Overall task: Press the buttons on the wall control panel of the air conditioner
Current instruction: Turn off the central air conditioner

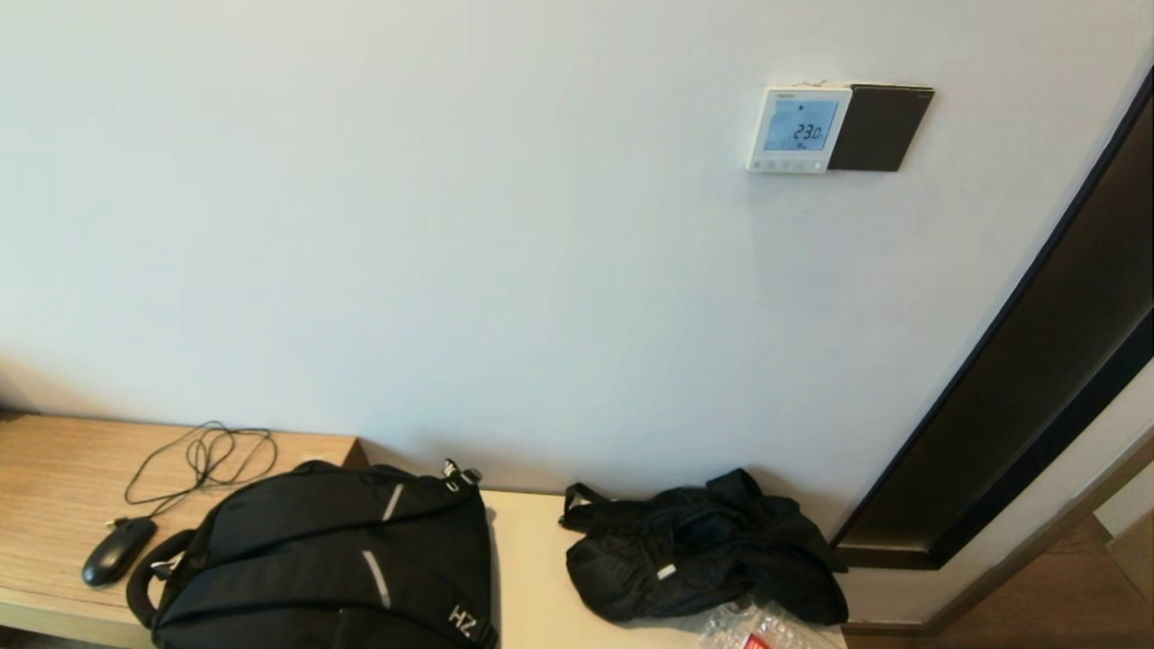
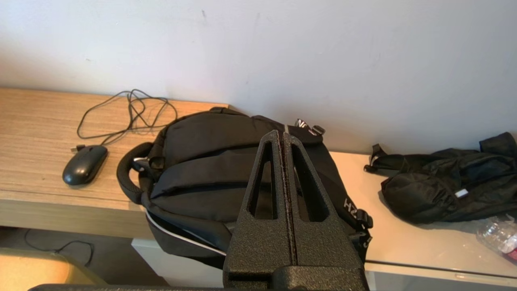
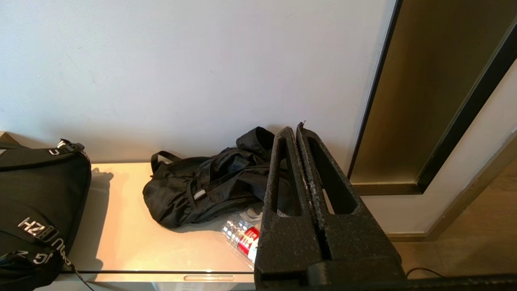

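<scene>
Head view, control panel (image 1: 798, 129) high, end effectors unseen

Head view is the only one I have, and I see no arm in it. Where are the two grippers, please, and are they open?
Observer: The left gripper has its jaws shut; in its wrist view it points over the black backpack on the bench.
Operator: And the right one?
Observer: The right gripper is also shut, holding nothing; its view shows the black jacket just past its tips.
Operator: Does either wrist camera see the air conditioner's wall control panel?
Observer: No. Both show only bare wall above the bench; neither gripper is near the buttons.
</scene>
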Robot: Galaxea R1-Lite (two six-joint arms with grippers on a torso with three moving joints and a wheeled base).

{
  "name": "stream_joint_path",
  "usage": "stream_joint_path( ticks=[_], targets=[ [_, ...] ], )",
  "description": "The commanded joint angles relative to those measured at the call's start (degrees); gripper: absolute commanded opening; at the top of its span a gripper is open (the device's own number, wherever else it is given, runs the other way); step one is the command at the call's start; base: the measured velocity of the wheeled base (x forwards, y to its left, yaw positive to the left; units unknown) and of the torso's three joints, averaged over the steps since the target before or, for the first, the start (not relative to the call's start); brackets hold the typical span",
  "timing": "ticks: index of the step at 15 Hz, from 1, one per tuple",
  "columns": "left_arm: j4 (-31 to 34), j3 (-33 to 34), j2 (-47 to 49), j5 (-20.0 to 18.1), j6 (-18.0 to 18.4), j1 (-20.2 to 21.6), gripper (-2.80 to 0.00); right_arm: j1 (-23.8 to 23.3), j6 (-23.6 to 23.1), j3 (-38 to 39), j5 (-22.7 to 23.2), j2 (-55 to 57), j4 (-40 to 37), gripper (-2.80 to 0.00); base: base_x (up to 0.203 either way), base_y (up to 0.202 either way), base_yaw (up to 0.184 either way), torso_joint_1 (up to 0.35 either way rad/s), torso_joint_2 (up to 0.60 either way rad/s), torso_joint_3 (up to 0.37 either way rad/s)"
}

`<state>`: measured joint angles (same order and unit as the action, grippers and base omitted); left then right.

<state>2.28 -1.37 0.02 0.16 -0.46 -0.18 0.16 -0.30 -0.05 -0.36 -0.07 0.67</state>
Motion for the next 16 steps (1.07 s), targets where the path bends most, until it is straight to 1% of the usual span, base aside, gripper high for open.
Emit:
stream_joint_path(
  ticks=[1, 16],
  targets=[
    [0.0, 0.0, 0.0, 0.0, -0.1, 0.0, -2.80, 0.0, 0.0, 0.0, 0.0, -0.1, -0.1, -2.80, 0.000, 0.000, 0.000, 0.000, 0.00, 0.000],
    [0.0, 0.0, 0.0, 0.0, -0.1, 0.0, -2.80, 0.1, -0.3, -0.3, 0.1, -0.2, -0.7, -2.80, 0.000, 0.000, 0.000, 0.000, 0.00, 0.000]
  ],
)
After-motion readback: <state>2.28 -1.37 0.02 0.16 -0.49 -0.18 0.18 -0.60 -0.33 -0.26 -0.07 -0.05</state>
